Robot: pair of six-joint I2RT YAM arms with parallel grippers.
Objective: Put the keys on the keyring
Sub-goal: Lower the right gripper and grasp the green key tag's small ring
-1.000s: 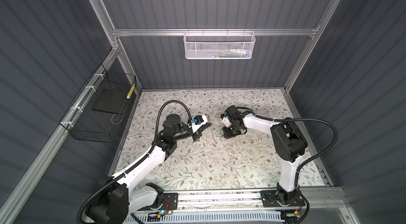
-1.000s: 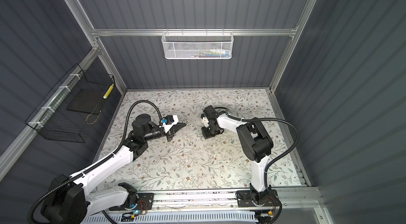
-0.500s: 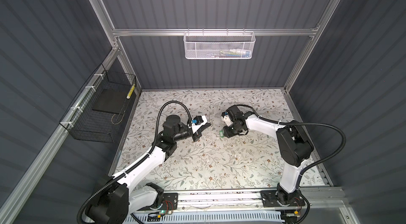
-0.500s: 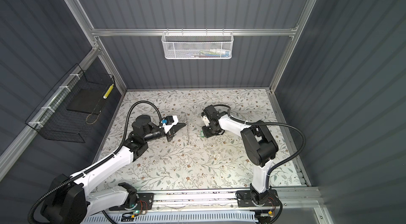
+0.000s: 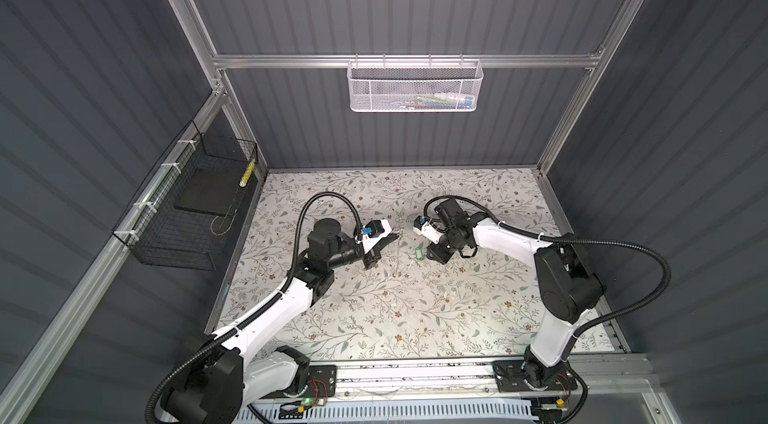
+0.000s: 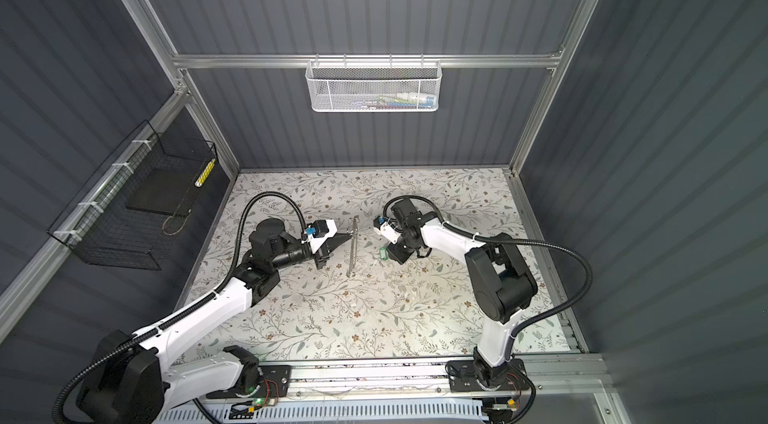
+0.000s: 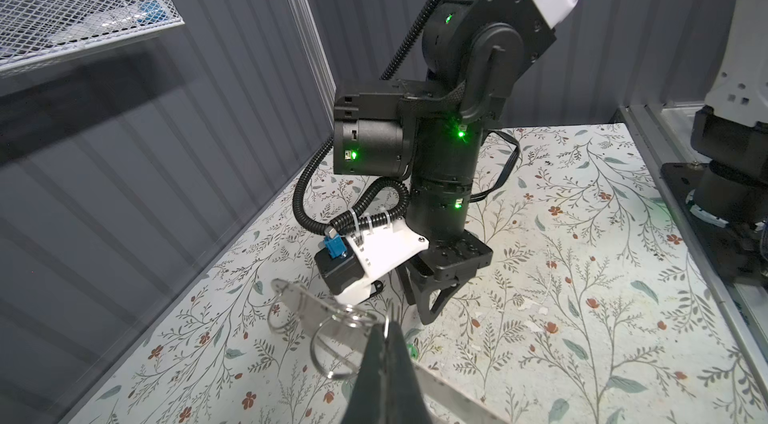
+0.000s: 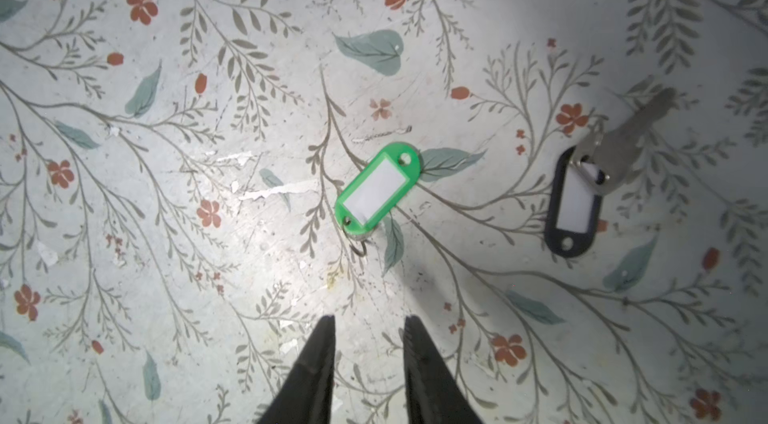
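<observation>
Wrist (image 5: 451,226) downturned, right pincer (image 8: 370,318) seemingly over keyring (image 8: 376,189)

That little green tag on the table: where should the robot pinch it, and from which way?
Pinch the green tag across its long edges at mid-length, coming straight down. It lies flat on the table, so only its thin sides offer purchase. The open right gripper probably needs a wrist turn to straddle it.

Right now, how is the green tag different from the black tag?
The green tag is bright green; the black tag is black. A silver key lies across the black tag's end; the green tag has only a small ring, no key. Both lie flat with white labels.
</observation>
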